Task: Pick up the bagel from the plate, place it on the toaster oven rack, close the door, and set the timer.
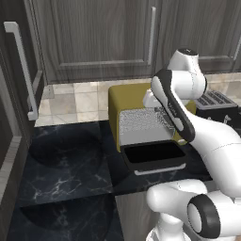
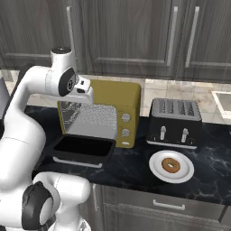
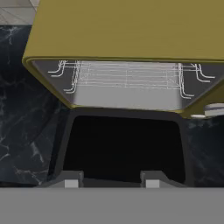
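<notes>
so my pincer (image 3: pixel 108 178) is hovering part-open over the dropped door (image 3: pixel 124 146) with nothing in it, meaning I should swing right and come straight down on the bagel (image 2: pixel 171 165) sitting on the plate (image 2: pixel 155 172) before going near the rack (image 3: pixel 127 75) in the toaster oven (image 3: pixel 131 30).

From my left base view the arm (image 1: pixel 176 110) covers the right side of the toaster oven (image 1: pixel 123 96), so I can't see its knobs, and it hides part of the black slot toaster (image 1: pixel 217 106) at three o'clock. In the right base view the hand masks the oven's upper-left corner. In the hand view the oven's top runs off at twelve o'clock, and the fingertips (image 3: pixel 72 180) hold nothing.
</notes>
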Robot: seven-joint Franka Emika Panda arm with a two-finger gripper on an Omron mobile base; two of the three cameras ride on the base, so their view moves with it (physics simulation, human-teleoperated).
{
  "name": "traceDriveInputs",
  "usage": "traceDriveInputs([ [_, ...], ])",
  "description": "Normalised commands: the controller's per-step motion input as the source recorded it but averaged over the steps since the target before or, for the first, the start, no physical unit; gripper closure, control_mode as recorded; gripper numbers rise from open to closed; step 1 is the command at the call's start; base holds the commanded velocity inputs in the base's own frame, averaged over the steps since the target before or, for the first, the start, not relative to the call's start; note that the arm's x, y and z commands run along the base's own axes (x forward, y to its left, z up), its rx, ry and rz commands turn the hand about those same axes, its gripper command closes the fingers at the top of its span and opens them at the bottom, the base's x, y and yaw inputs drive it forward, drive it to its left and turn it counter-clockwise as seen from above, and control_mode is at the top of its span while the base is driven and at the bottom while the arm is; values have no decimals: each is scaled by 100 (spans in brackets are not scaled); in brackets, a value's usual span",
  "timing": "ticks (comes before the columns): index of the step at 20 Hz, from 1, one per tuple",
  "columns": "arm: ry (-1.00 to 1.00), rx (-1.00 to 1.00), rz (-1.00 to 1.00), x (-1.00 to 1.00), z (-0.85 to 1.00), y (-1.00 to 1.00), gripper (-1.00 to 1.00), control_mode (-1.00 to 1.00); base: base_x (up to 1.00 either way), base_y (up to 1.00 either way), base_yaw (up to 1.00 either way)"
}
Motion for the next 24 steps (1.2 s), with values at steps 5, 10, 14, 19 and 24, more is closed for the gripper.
traceDriveInputs([
  [5,0,0,0,-23,-6,-1,-100,-100,0,0,0],
  [10,0,11,0,-32,-27,-25,-100,-100,0,0,0],
  [14,-1,19,0,-7,-29,-33,-100,-100,0,0,0],
  [19,0,20,0,0,-19,-28,-100,-100,0,0,0],
  [24,0,18,-1,0,-12,-10,-100,-100,0,0,0],
])
